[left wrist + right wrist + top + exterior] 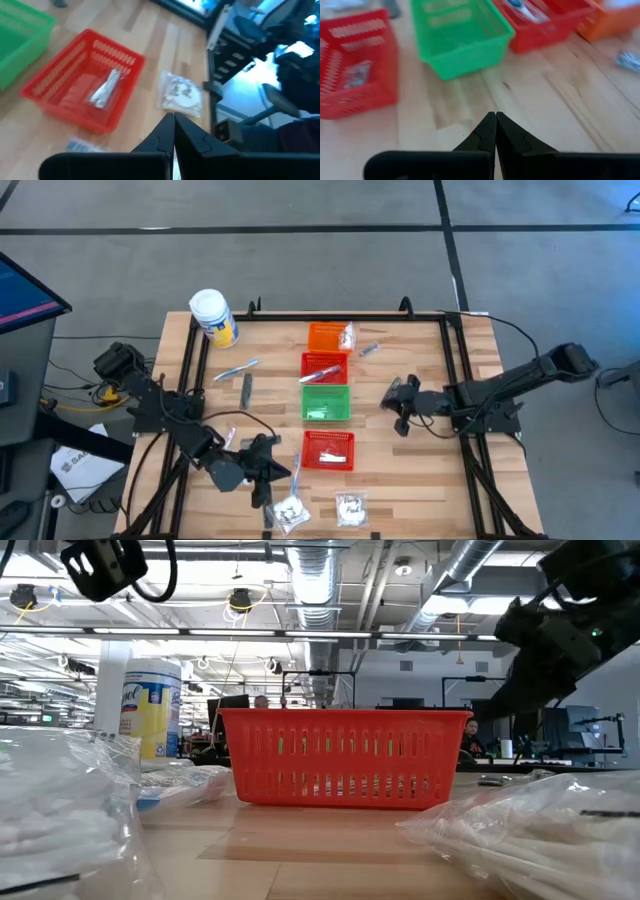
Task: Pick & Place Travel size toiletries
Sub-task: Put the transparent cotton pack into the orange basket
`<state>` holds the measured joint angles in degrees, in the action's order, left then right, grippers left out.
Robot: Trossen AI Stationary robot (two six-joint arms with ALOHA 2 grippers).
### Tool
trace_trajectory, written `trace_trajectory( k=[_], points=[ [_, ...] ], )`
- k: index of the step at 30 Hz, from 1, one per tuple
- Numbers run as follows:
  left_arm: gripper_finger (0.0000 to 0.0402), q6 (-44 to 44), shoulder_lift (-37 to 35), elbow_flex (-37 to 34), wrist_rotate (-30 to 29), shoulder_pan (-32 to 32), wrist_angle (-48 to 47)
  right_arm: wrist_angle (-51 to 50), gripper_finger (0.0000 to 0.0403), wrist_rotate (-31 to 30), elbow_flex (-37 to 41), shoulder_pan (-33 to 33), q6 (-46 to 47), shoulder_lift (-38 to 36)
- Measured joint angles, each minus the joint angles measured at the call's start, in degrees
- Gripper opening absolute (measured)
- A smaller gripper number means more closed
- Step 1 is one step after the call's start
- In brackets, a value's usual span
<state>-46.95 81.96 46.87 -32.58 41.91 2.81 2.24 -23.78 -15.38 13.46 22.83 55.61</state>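
Four mesh baskets stand in a row down the table's middle: orange (325, 335), red (325, 366), green (326, 401) and a nearer red one (328, 448), which holds a silvery sachet (106, 90). Of the toiletries, clear sachets lie flat near the front edge (290, 510) (350, 507), and a toothbrush (237, 368) and a dark strip (246, 387) lie left of the baskets. My left gripper (275, 470) hangs shut, with nothing between its fingers, left of the near red basket. My right gripper (393, 395) hangs shut and empty right of the green basket (460, 35).
A large white jar with a yellow label (212, 315) stands at the far left corner. Another sachet (347, 335) lies in the orange basket, over its right rim, and a small silvery piece (368, 348) lies beside it. Bare wood lies between the baskets and the right arm. Black frame rails run along the table's edges.
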Motion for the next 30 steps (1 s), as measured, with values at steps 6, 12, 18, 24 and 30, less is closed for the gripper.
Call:
trace_trajectory(
  k=[6,12,18,24,30],
  points=[
    [0.0,-1.4,0.0,0.0,0.0,0.0,-0.1,4.2,0.0,0.0,0.0,3.4,-3.7,0.0],
    [0.0001,-6.0,0.0,0.0,2.9,0.0,-0.5,6.0,0.0,0.0,0.0,5.0,-5.7,0.0],
    [0.001,-15.4,0.1,0.0,8.6,0.0,-3.5,6.4,0.0,0.0,0.0,5.0,-5.9,0.0],
    [0.0033,-27.5,1.0,0.0,10.8,1.5,-11.2,6.4,0.0,0.0,0.0,5.0,-5.9,0.0],
    [0.0079,-34.8,6.4,-0.1,20.2,2.7,-10.8,6.6,0.0,0.0,0.0,5.0,-5.9,0.0]
  ],
)
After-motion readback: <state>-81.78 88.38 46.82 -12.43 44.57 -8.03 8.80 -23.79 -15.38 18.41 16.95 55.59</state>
